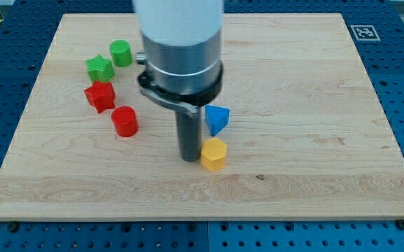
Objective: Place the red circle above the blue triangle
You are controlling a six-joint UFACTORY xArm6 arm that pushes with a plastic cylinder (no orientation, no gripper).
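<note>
The red circle [125,121] lies on the wooden board [314,126] at the left of the middle. The blue triangle [217,119] lies near the board's middle, to the right of the red circle. My tip [190,158] rests on the board just below and left of the blue triangle, right beside the left side of a yellow hexagon [213,154]. The red circle is well to the left of my tip and a little higher in the view. The arm's wide body hides the board above the tip.
A red star [100,96] lies up and left of the red circle. A green star [100,68] and a green circle [121,53] lie above it. A marker tag [364,31] sits at the board's top right corner.
</note>
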